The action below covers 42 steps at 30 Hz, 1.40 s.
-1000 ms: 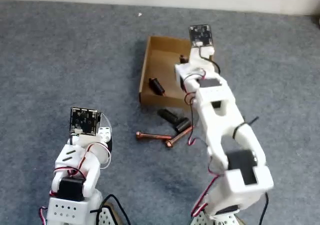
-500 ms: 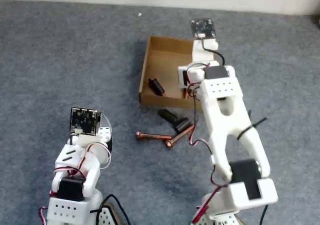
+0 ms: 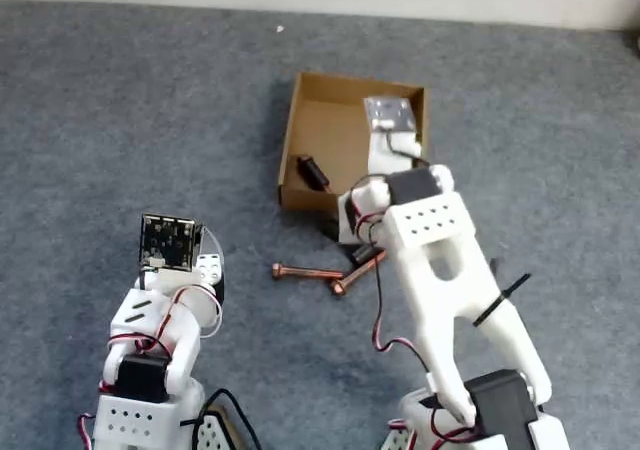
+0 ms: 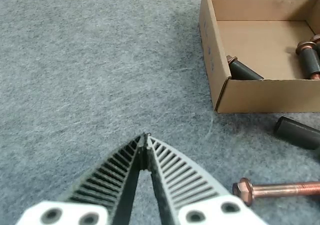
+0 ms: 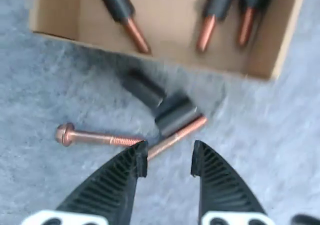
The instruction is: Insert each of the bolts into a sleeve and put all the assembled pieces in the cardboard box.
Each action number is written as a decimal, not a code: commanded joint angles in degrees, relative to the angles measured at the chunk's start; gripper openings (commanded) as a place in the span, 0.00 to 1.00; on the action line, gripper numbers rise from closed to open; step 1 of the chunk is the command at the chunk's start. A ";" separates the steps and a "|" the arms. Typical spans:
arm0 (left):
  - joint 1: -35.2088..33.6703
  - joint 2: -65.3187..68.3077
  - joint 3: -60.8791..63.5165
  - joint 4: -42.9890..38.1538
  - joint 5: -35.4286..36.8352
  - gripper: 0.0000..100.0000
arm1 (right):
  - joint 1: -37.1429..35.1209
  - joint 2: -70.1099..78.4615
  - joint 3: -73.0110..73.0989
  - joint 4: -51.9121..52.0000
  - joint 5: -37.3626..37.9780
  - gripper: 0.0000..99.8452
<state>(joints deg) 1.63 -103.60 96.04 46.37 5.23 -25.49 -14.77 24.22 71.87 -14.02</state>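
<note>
The cardboard box (image 3: 300, 120) sits on the grey carpet with three sleeved bolts in it: one (image 5: 120, 7) apart from the other two (image 5: 216, 7) (image 5: 250, 7). In front of the box lie a loose black sleeve (image 5: 144, 87), a second sleeve (image 5: 175, 114) resting against a copper bolt (image 5: 177, 133), and a bare bolt (image 5: 95, 136). My right gripper (image 5: 169, 157) hangs open just above these loose parts. My left gripper (image 4: 145, 141) is shut and empty, low over the carpet left of the box, with the bare bolt (image 4: 275, 189) off to its side.
The right arm (image 3: 440, 260) stretches from the near edge up to the box's front wall (image 4: 270, 95). The left arm (image 3: 160, 320) stands folded at the lower left. Open carpet lies left of the box.
The right arm has drawn back from over the far part of the box to its front wall, above the loose bolts and sleeves. The left arm has not moved.
</note>
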 commanded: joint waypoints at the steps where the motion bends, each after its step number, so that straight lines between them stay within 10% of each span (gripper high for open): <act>1: -0.75 -0.22 1.10 0.18 -0.70 0.01 | -1.54 -2.51 1.71 -1.45 -5.10 0.14; 42: -0.75 -0.22 1.10 0.18 -0.70 0.01 | 4.09 8.92 10.59 -21.85 -15.03 0.13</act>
<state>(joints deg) 1.63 -103.60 96.04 46.37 5.23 -22.42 -4.75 35.74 52.79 -28.62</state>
